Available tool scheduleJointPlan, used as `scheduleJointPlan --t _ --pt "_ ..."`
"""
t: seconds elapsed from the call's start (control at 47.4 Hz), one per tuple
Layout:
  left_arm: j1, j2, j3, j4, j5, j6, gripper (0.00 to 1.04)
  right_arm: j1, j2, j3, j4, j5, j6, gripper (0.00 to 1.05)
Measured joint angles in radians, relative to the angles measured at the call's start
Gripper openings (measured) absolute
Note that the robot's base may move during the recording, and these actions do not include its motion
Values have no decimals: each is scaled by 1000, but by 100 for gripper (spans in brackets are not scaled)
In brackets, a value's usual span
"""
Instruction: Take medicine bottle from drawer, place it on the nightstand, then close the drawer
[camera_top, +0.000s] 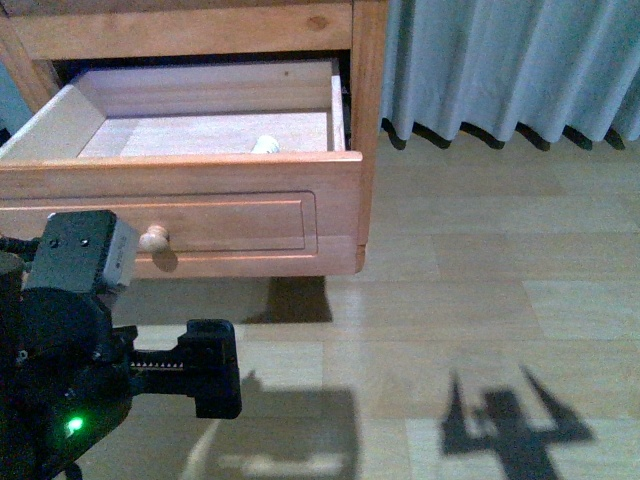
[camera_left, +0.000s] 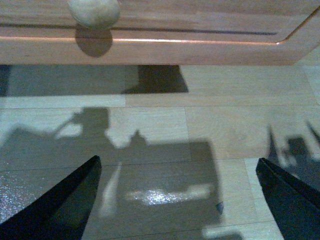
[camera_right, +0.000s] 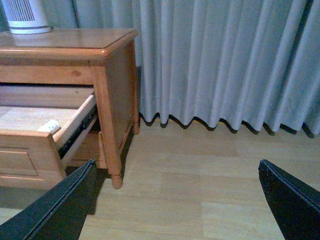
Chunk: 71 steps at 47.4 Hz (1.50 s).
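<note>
We count two grippers, one drawer, one knob and one bottle.

At far left of the front view, the black left arm (camera_top: 70, 340) stands low before the cabinet. The left gripper (camera_left: 177, 200) is spread wide and holds nothing; it hangs above the pale plank floor (camera_left: 225, 130), just below the single round wooden knob (camera_top: 154, 238).

The upper wooden drawer with the recessed panel front (camera_top: 200, 175) is pulled out. It contains one item: the small white plastic medicine bottle (camera_top: 266, 145), close behind the front wall and towards the right side wall. Only part of it shows.

The reddish-brown wooden nightstand (camera_right: 70, 42) carries one white ribbed cylindrical device (camera_right: 25, 17) on its top. To its right hangs a grey pleated curtain (camera_top: 510, 60).

The right gripper (camera_right: 175, 205) is likewise spread, empty, and well apart from the drawer.
</note>
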Motion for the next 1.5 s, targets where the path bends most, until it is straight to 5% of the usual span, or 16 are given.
scheduleJointPlan --t 0.379,0.822,0.991,1.138,1.391,1.497 --pt "134 -498 -9 -419 110 10 98 0 0 0 0 0 0 98" --pt "322 -1121 182 -990 352 -15 98 0 0 0 0 0 0 98" --pt "298 -1347 40 -739 8 168 71 0 0 0 0 0 0 98" --pt "378 -1401 -82 -711 69 213 45 0 0 0 0 0 0 98" --pt "382 -1498 -196 -689 79 228 3 0 0 0 0 3 0 98" --pt "382 -1543 -242 -689 77 231 4 0 0 0 0 3 0 98"
